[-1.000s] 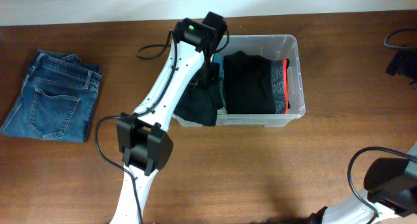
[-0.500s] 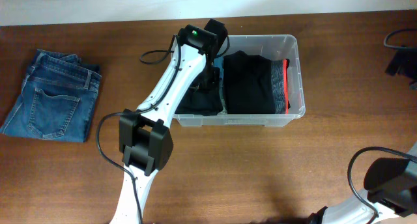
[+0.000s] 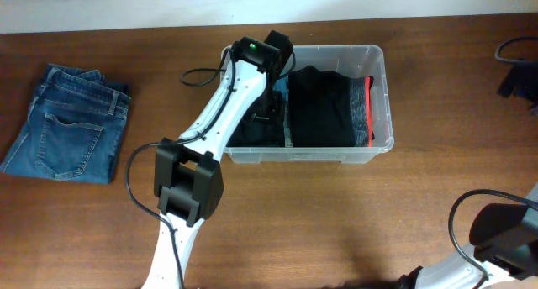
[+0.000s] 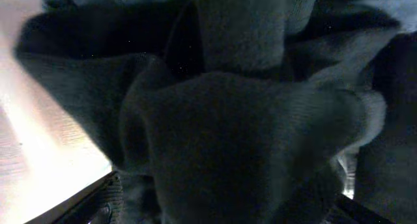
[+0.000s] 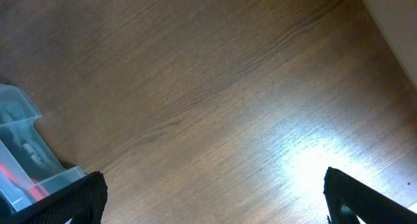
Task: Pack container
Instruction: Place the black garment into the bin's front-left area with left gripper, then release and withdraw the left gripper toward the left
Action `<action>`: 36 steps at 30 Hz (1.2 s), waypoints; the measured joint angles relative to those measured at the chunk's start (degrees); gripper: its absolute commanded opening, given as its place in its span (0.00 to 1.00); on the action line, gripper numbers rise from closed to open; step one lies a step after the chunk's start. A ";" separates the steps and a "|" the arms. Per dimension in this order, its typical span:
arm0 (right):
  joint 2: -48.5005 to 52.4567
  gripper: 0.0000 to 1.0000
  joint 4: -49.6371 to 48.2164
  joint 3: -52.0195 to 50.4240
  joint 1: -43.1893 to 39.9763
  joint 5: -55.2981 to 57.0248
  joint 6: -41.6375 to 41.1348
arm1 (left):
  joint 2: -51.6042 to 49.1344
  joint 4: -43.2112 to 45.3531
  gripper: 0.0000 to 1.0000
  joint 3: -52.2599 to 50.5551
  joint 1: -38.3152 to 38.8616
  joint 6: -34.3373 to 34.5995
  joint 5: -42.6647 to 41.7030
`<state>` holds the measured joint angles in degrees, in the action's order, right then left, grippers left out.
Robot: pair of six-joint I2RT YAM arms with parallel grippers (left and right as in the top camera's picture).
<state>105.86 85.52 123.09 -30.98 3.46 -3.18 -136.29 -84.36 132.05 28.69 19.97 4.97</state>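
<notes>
- Overhead: container sits at the far middle of the table, long side across. Inside: a dark folded garment, a grey piece with a red band at the right end, a black garment at the left end. Left arm reaches into the left end. Folded jeans lie well apart on the far left.
- Left wrist: left gripper is right over dark cloth, which fills the view. Fingertips are at the bottom corners, spread wide; the cloth is bunched between them, not pinched.
- Right wrist: right gripper has its jaws fully apart with nothing between them, above bare wood. A container corner shows at the left edge.
</notes>
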 measured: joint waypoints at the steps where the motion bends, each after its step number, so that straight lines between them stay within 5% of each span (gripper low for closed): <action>1: 0.00 0.98 -0.02 0.00 0.00 -0.02 0.00 | 0.00 -0.24 0.83 0.74 -0.07 0.00 0.00; 15: 0.00 0.99 -0.02 0.00 0.00 0.00 0.02 | 3.76 -0.46 0.77 4.70 -0.26 0.00 0.02; 17: 0.00 0.99 -0.02 0.00 0.00 0.00 -0.02 | 3.76 -0.42 0.58 4.70 -0.26 0.17 0.02; 19: 0.00 0.98 -0.02 0.00 0.00 0.00 -0.04 | 3.76 -0.42 0.14 4.70 -0.26 0.20 0.00; 21: 0.00 0.99 -0.02 0.00 0.00 0.00 -0.04 | 3.76 -0.42 0.01 4.70 -0.26 0.24 0.02; 36: 0.00 0.99 -0.02 0.00 0.00 0.00 -0.02 | 3.87 3.15 0.01 3.06 -0.26 0.22 0.04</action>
<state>105.86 85.49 123.09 -30.98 3.46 -3.20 -132.42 -81.21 135.11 28.42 20.18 5.02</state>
